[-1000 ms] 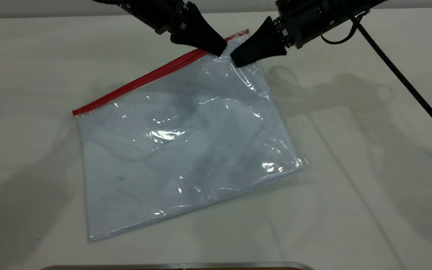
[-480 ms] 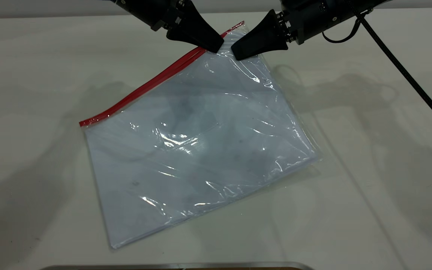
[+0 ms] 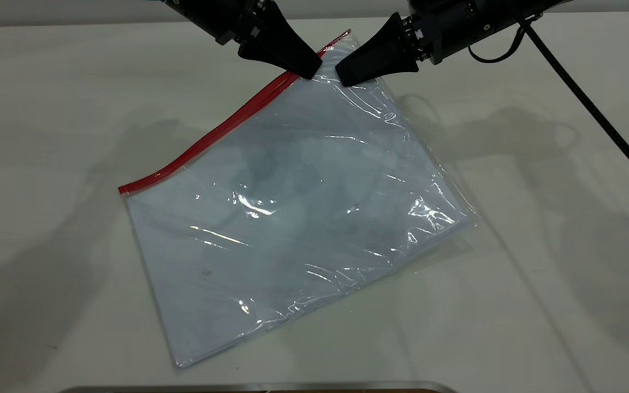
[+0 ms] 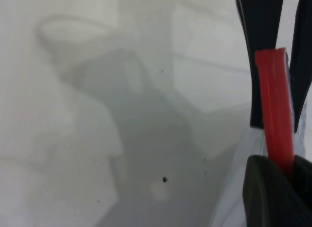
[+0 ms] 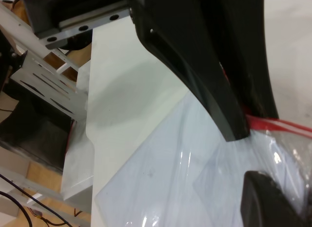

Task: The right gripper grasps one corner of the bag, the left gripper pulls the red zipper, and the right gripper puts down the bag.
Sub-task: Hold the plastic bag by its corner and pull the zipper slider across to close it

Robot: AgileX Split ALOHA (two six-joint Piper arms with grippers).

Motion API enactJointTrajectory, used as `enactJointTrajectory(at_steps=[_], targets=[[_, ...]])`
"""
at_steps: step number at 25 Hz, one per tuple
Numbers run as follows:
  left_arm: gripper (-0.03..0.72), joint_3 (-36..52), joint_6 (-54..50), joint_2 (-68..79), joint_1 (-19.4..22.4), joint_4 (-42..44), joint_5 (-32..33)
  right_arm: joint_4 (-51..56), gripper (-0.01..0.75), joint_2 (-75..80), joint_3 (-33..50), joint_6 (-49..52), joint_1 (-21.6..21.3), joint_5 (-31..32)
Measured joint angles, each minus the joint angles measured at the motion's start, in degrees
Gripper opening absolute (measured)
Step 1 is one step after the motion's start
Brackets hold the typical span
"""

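Right tool (image 3: 342, 78) clamped the bag (image 3: 303, 218)'s raised far corner while the left tool (image 3: 308, 70), beside it, pinched the red zipper (image 3: 216, 132), the pull apparently barely begun, bag's near edge on the table (image 3: 538, 273).

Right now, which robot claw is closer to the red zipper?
The left gripper. It sits right on the red zipper, near the bag's raised far corner. The right gripper is just beside it, on the clear plastic below the strip.

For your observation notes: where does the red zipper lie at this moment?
In the exterior view, the red zipper runs along the bag's upper-left edge, from the left gripper at the far corner down toward the table's left side.
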Motion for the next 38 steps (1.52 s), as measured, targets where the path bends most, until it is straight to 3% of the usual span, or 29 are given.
enactJointTrajectory(at_steps=[12, 16, 19, 26, 31, 38], targets=[[0.083, -0.05, -1.4, 0.01, 0.17, 1.5, -0.05, 0.46, 0.034, 0.23, 0.0, 0.0, -0.02, 0.04], [0.109, 0.2, -1.45, 0.19, 2.23, 11.0, 0.02, -1.52, 0.034, 0.23, 0.0, 0.18, -2.32, -1.91], [0.18, 0.59, -1.45, 0.76, 3.4, 13.28, -0.45, -2.28, 0.034, 0.23, 0.0, 0.39, -4.14, -3.37], [0.367, 0.59, -1.45, 0.76, 3.16, 9.41, -1.58, -2.3, 0.034, 0.23, 0.0, 0.39, -3.95, -3.42], [0.386, 0.59, 0.35, 0.76, 3.16, 1.56, -5.38, -2.3, 0.034, 0.23, 0.0, -1.42, -3.89, -3.42], [0.387, 0.59, 4.66, 0.76, 3.16, -5.52, -4.95, -3.74, 0.034, 0.23, 0.0, -4.96, -2.21, -3.42]])
